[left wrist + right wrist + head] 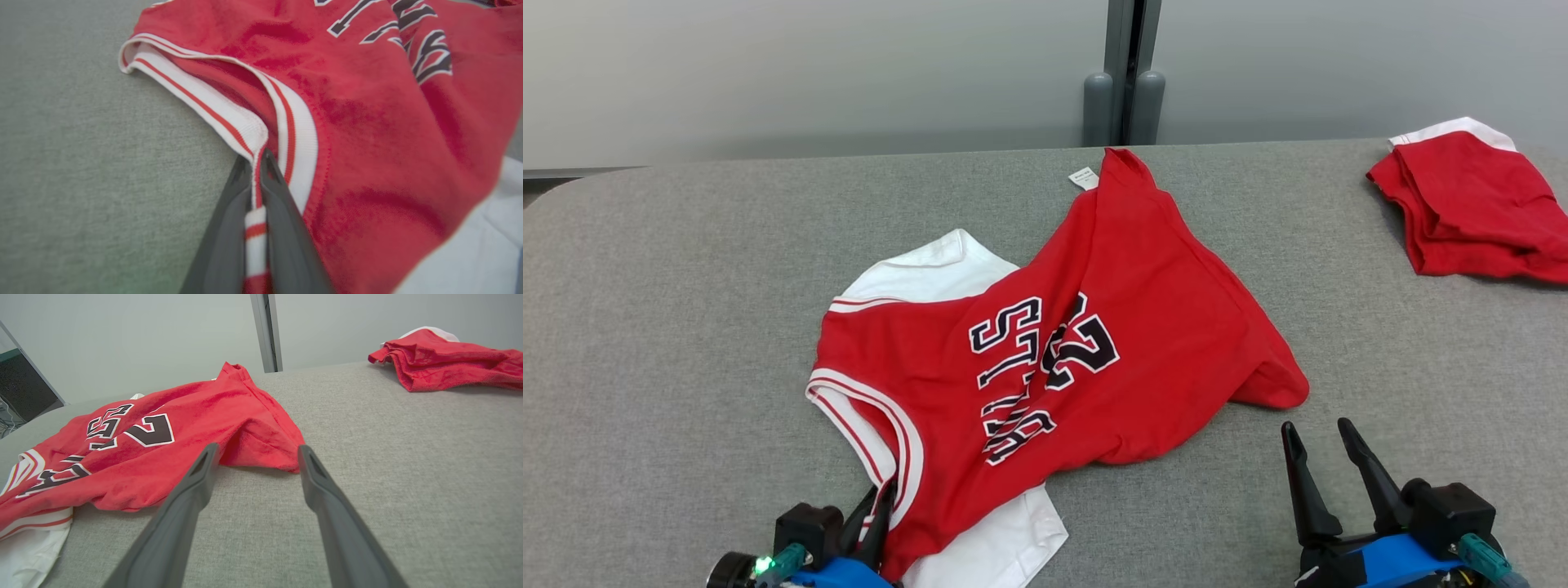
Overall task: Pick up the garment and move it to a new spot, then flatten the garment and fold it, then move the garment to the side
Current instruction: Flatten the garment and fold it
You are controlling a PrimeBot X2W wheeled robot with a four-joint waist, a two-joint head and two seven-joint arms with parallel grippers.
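Red basketball jersey (1135,327): striped armhole trim (204,108) clenched between left gripper's (256,157) jaws, ready for lifting; right gripper's (1315,433) jaws spread, fabric corner (269,449) just ahead.

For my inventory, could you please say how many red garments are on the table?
2: the red jersey mid-table, a bundled red garment at the far right. Others could lie beneath.

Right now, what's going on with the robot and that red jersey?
The robot's left gripper is shut on the striped trim of the red basketball jersey, which lies rumpled on the grey table. The right gripper is open beside the jersey's near corner, not touching it. Another red garment lies far right.
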